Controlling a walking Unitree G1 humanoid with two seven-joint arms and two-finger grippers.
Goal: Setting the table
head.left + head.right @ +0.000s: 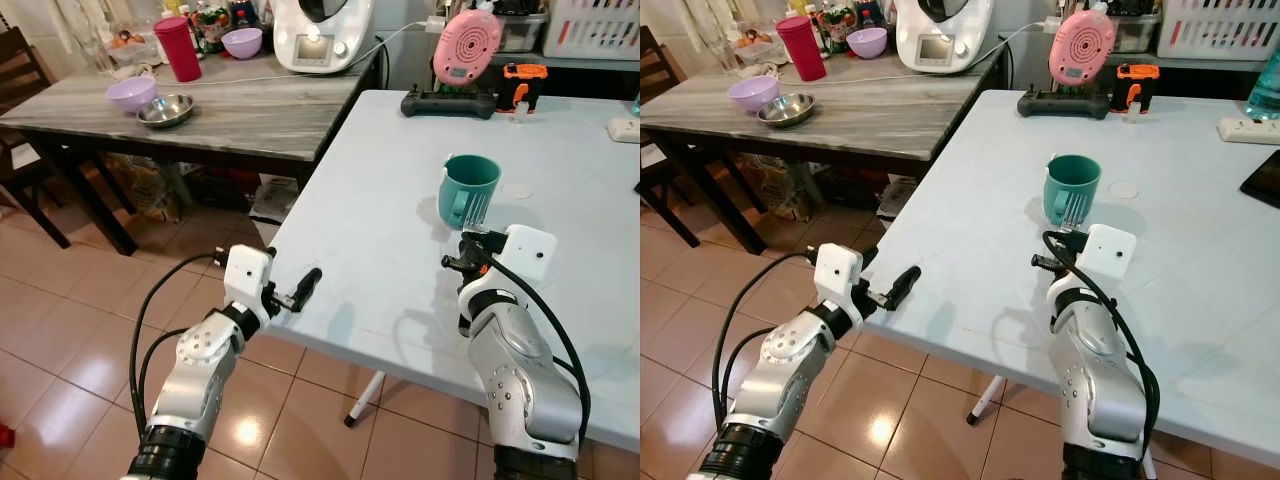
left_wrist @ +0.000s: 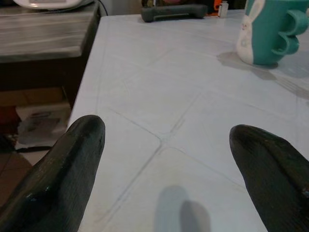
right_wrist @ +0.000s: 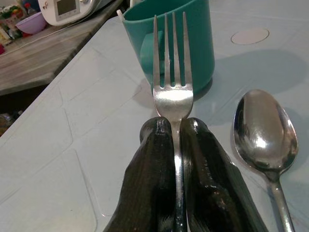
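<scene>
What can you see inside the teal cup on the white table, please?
In the right wrist view, the teal cup shows only bare inner wall near the rim; the fork and near wall hide its bottom.

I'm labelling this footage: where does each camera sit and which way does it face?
Head views: look forward and down at the white table, both arms, the left gripper at its edge.
Left wrist view: along open fingers over the table toward the cup.
Right wrist view: along the right gripper, shut on a fork; spoon beside.
Shared: the cup.
</scene>
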